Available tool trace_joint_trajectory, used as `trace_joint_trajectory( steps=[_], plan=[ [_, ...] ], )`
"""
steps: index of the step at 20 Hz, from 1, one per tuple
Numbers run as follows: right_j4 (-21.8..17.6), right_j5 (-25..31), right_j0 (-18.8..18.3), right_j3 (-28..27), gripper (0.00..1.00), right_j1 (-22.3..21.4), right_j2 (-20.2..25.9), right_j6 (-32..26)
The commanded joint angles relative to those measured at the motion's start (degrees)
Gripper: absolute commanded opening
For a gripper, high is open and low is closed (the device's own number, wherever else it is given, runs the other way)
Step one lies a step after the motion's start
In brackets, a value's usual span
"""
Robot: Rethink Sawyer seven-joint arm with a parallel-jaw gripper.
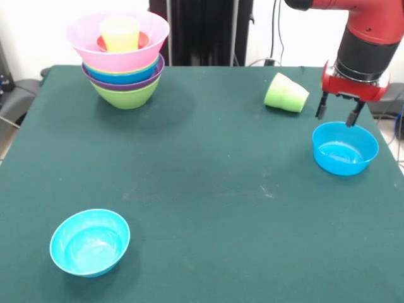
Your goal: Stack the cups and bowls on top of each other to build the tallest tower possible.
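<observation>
**Inspector A:** Three loose pieces remain off the stack. Nearest the camera, front left, a small cyan bowl (89, 242) sits upright on the green table (208, 189), well apart from everything else.

**Inspector B:** And mid-table, right side?

**Inspector A:** A blue bowl (345, 148), upright. The gripper (338, 115) hangs just above its far rim, fingers (321, 105) parted and holding nothing. One finger appears to be outside the rim and the other over the bowl's mouth; in my judgement the coming grasp turns on a straddle of the side wall.

**Inspector B:** Beyond that?

**Inspector A:** A light green cup (286, 93) lies tipped on its side, just left of the gripper, its long axis running left-right with the mouth to the left.

**Inspector B:** The tower?

**Inspector A:** Far left corner. The tower (122, 63) has a lime green base, then purple, blue, green and pink rims, with a red bowl (144, 40) and a yellow-orange cup (119, 33) nested on top. It stands well apart from the gripper, across the table's width.
</observation>
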Motion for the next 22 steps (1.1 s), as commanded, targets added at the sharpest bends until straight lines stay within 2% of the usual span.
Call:
trace_joint_trajectory(
  steps=[1, 7, 14, 22],
  plan=[
    [1.34, 2.39, 0.71, -5.61, 1.00, 0.39, 0.98, 9.05],
    [1.53, 3.80, 1.03, -8.69, 1.00, 0.78, 0.59, 8.62],
    [2.59, 3.23, 1.98, -12.40, 1.00, 4.08, -0.12, 10.41],
    [4.19, 3.22, 3.21, -13.41, 1.00, 5.56, -1.39, 10.94]
  ],
)
